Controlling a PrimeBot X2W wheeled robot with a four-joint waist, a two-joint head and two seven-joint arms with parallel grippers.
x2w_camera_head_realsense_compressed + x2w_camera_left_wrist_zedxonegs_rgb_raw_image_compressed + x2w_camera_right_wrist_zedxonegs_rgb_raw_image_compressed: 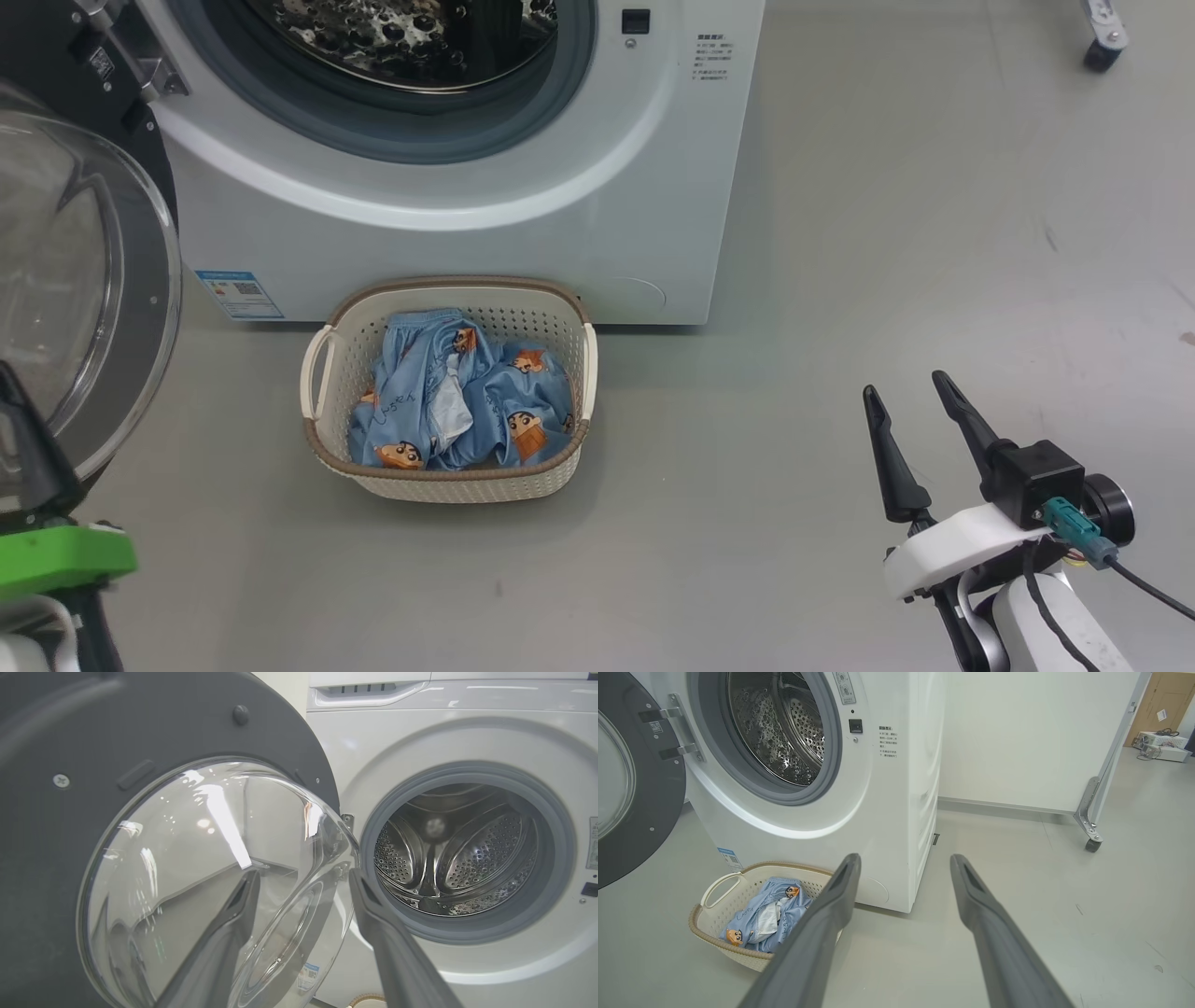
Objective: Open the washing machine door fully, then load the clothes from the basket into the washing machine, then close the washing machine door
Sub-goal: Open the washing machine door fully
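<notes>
While the head view looks down, the clothes [485, 401] lie crumpled in the basket [446, 283] at the foot of the washing machine [607, 215]; soft, light, floppy stuff, so I'd pinch a raised fold mid-heap; right claw [906, 385] wide, poised over the floor [794, 560], well apart. Left wrist view: left claw [304, 875] spread, empty, facing the washing machine door [46, 858], which stands open beside the drum [458, 858]. Right wrist view: right claw gapes, aimed low, just right of the basket.

Grey floor [840, 233], white wheeled partition [1036, 737], distant cardboard box [1164, 704].
</notes>
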